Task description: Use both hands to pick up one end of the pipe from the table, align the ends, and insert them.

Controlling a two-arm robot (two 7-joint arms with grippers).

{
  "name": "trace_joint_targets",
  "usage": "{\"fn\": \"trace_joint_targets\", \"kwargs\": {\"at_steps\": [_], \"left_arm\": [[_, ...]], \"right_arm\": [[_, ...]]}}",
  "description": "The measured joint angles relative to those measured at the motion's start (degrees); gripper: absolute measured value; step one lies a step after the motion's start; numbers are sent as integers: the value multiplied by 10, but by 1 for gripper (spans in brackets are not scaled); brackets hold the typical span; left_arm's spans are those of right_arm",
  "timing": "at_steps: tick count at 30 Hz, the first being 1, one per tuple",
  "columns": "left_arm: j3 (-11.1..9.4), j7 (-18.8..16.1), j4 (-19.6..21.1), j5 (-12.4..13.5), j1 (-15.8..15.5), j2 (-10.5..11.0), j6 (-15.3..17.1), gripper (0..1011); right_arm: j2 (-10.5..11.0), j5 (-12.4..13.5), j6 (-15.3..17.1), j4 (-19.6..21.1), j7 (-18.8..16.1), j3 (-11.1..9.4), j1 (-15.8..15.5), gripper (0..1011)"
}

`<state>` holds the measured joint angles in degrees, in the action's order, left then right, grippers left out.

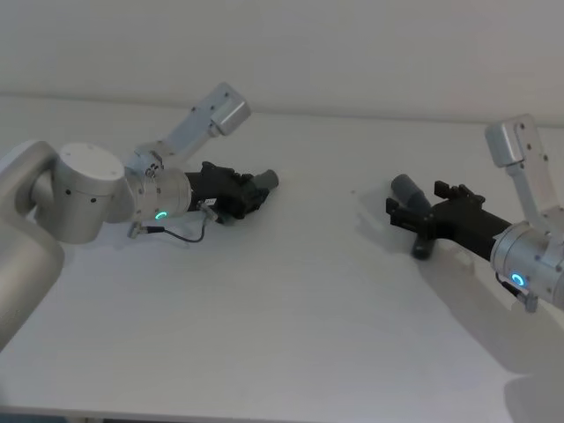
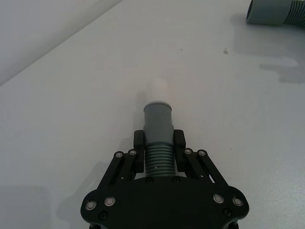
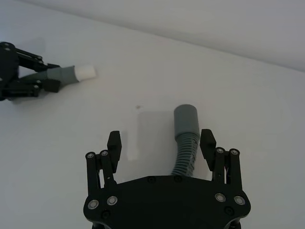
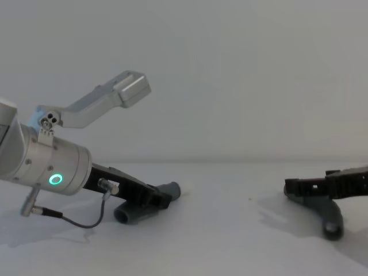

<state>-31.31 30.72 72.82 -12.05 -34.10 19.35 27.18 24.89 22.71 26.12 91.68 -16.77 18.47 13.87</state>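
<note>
My left gripper point(image 2: 158, 139) is shut on the corrugated body of one dark-grey pipe piece point(image 2: 158, 160). Its smooth cuff point(image 2: 158, 119) and a white tube point(image 2: 156, 88) stick out past the fingertips, low over the table point(image 1: 291, 308). The same gripper point(image 1: 245, 190) sits at the left of the head view. At the right, my right gripper point(image 3: 161, 143) is open and straddles the second pipe piece point(image 3: 183, 157), which lies on the table closer to one finger. That piece's cuff point(image 3: 186, 119) points away from the palm and toward the left arm. The two pieces are far apart.
The table's back edge meets a plain wall point(image 1: 352, 53). Each arm's silver wrist point(image 1: 163, 198) carries a lit ring, and a thin black cable point(image 1: 181, 236) hangs under the left one. Open tabletop lies between the grippers.
</note>
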Motion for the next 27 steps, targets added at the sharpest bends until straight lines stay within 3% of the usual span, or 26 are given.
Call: {"fn": "trace_joint_targets", "kwargs": {"at_steps": [27], "left_arm": [[0, 0, 0, 0, 0, 0, 0, 348]], "right_arm": [[-4, -1, 5, -49, -10, 11, 23, 1004]]}}
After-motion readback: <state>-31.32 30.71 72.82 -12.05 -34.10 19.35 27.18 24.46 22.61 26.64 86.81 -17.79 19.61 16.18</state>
